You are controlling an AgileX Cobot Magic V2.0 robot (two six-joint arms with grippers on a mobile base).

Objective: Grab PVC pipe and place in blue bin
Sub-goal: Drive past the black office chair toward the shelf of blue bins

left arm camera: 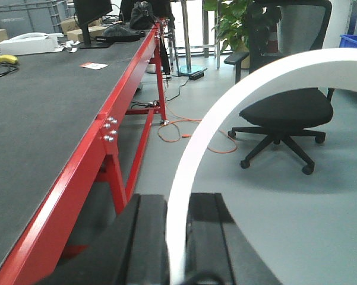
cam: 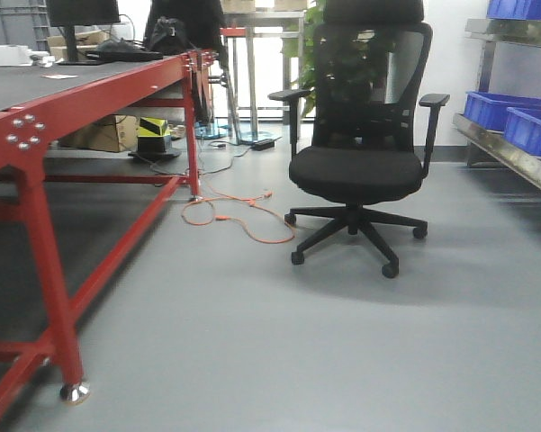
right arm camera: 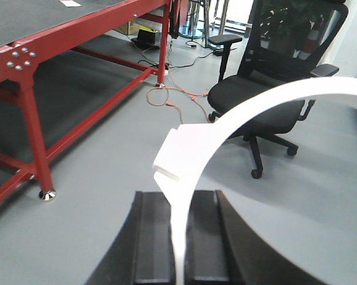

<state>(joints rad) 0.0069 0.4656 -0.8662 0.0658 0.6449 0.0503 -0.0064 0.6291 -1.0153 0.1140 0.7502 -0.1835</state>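
Neither gripper shows in the front view. In the left wrist view, my left gripper is shut on a white curved PVC pipe that arcs up and to the right from between the black fingers. In the right wrist view, my right gripper is shut on another white curved PVC pipe, which has a flat squared end just above the jaws. Blue bins sit on a metal shelf at the right. One blue bin shows at the far right of the left wrist view.
A long red-framed table with a dark top runs along the left. A black office chair stands on the grey floor ahead. An orange cable loops on the floor beside the table leg. A monitor and boxes sit at the table's far end.
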